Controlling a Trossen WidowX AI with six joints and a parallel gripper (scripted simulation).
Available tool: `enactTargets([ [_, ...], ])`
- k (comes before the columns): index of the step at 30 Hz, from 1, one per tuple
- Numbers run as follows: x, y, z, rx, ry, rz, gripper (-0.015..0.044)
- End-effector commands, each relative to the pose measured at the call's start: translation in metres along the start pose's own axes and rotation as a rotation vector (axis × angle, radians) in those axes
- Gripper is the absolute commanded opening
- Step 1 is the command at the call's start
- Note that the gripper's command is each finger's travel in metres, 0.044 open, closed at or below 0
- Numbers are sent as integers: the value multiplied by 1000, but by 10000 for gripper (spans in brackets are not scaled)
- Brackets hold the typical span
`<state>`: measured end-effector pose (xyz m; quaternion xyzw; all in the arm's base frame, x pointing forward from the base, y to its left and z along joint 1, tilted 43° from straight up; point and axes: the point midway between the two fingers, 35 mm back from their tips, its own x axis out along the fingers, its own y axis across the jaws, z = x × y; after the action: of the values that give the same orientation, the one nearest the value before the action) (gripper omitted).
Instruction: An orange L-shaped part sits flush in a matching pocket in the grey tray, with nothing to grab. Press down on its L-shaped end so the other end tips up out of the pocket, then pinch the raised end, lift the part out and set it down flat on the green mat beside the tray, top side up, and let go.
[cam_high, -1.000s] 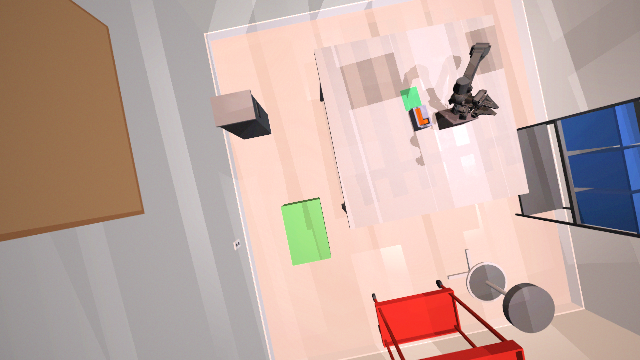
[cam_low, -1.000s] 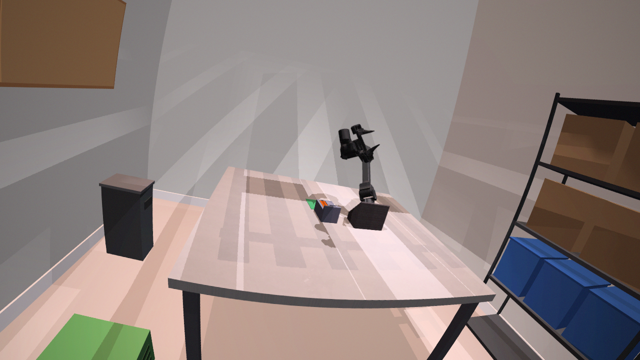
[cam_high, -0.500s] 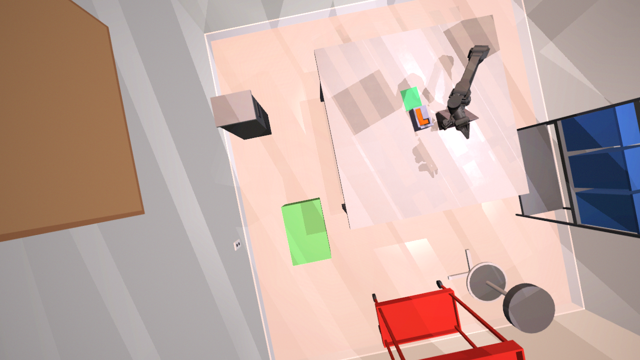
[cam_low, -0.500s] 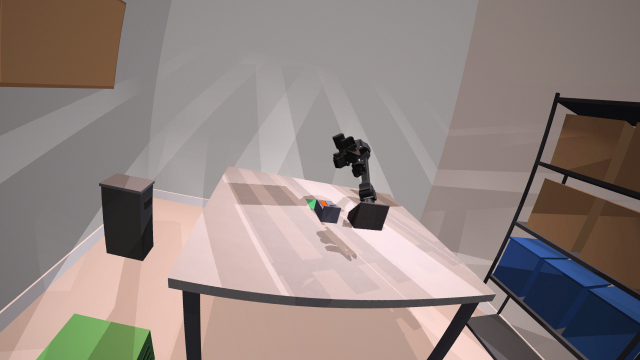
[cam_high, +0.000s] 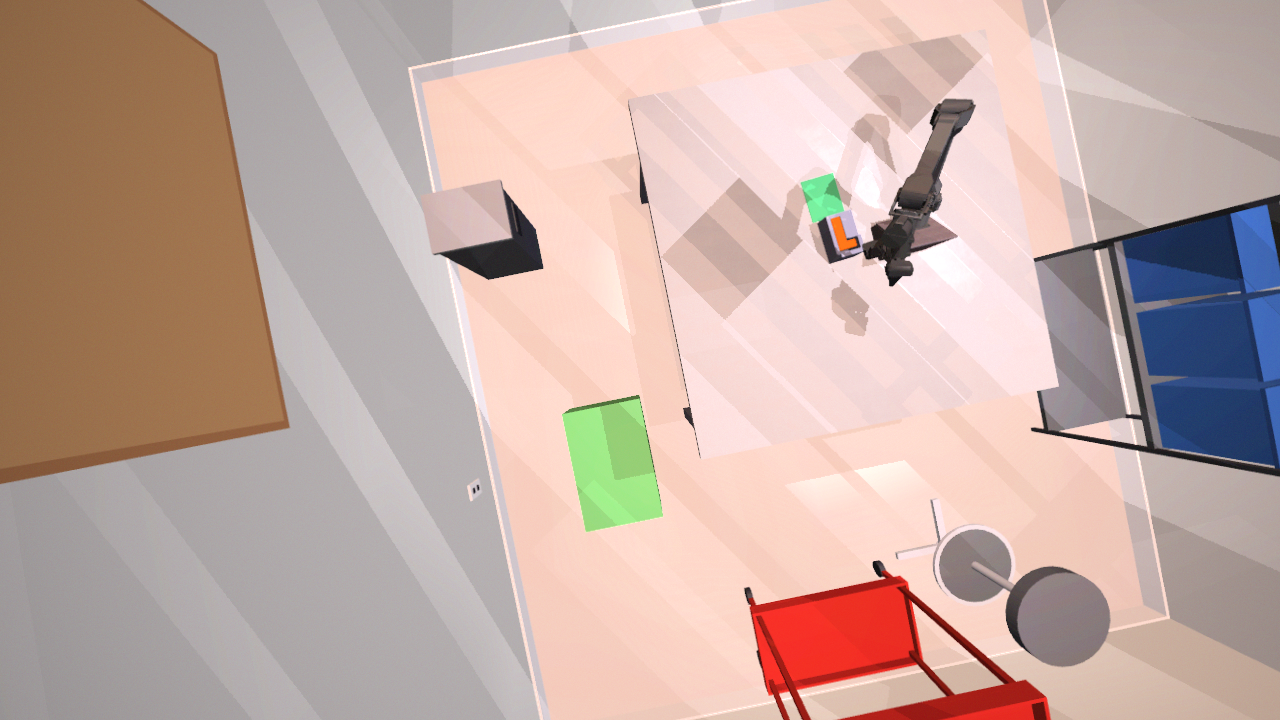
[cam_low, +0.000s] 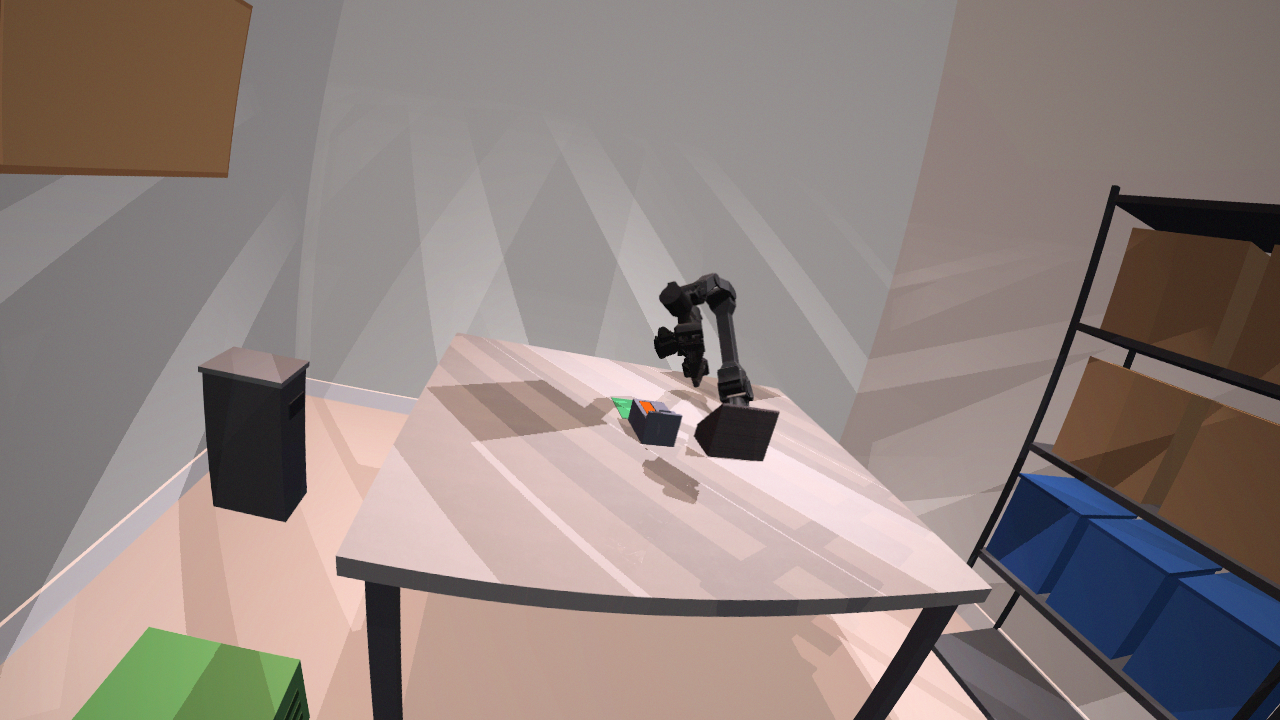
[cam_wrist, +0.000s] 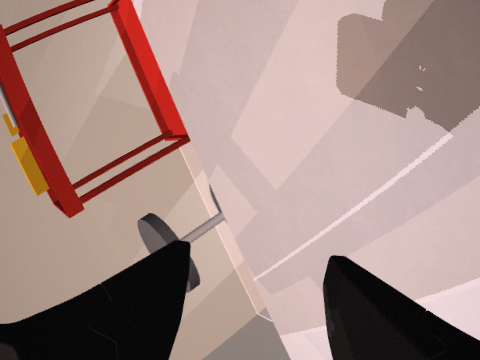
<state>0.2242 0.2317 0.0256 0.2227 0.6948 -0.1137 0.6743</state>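
Observation:
The orange L-shaped part (cam_high: 839, 234) (cam_low: 647, 407) lies in the pocket of the grey tray (cam_high: 827, 246) (cam_low: 657, 429), with its L-shaped end toward the arm's side in the top view. No tilt of the part shows at this size. The green mat (cam_high: 821, 195) (cam_low: 621, 406) lies on the table beside the tray, with nothing on it. My gripper (cam_wrist: 258, 264) (cam_low: 697, 377) is partly open and empty. It is up in the air on the arm's side of the tray, pointing downward. Neither part nor tray shows in the wrist view.
The arm's dark wedge-shaped base (cam_high: 935, 234) (cam_low: 738, 434) stands on the table (cam_high: 760, 358) (cam_low: 572, 537) close to the tray. Off the table are a red cart (cam_high: 832, 635) (cam_wrist: 175, 117), a grey stool (cam_high: 1058, 617) and a shelf rack with blue bins (cam_high: 1208, 340).

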Motion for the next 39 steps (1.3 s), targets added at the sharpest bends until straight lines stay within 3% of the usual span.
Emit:
enactTargets([
  [1, -18, -79, 43, -321, -186, -606, 180],
  [7, -45, -102, 61, -513, -207, -886, 180],
  [23, -45, -102, 61, -513, -207, -886, 180],
  [32, -1, -152, 89, -513, -209, -887, 180],
  [39, 1, -153, 90, -512, -209, -888, 180],
])
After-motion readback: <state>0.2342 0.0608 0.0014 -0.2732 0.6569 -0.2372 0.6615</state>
